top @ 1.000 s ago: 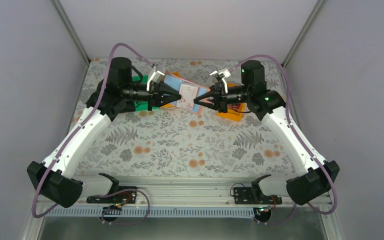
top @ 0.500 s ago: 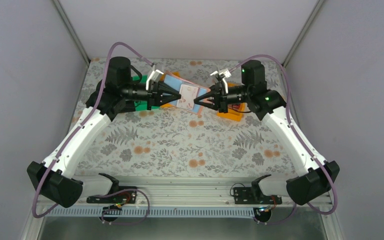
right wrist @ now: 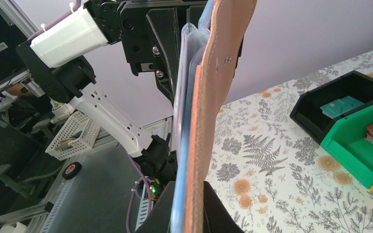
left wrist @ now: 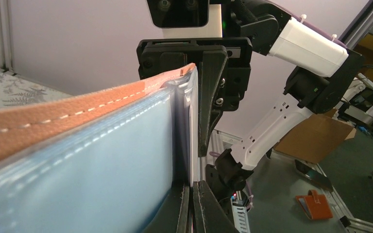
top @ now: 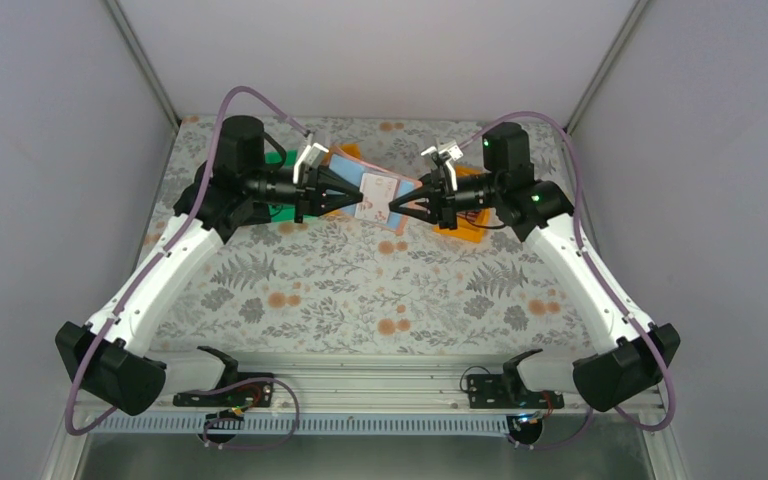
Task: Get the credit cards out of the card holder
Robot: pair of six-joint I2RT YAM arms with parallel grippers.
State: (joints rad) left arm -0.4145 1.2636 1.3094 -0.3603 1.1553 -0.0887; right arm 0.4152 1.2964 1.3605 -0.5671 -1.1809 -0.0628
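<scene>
Your card holder (top: 375, 190) hangs in the air above the far middle of the table (top: 360, 290), open and pinched from both sides. Your left gripper (top: 356, 195) is clenched on its clear sleeves. Your right gripper (top: 393, 207) is clenched on the brownish-pink cover and sleeves. A white card inside can be made out. A black bin (right wrist: 340, 97) and a green bin (right wrist: 364, 138) stand on the table.

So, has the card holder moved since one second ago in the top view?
No, not visibly: the card holder hangs at the same spot beside the orange bin, with the left gripper and right gripper shut on it.
</scene>
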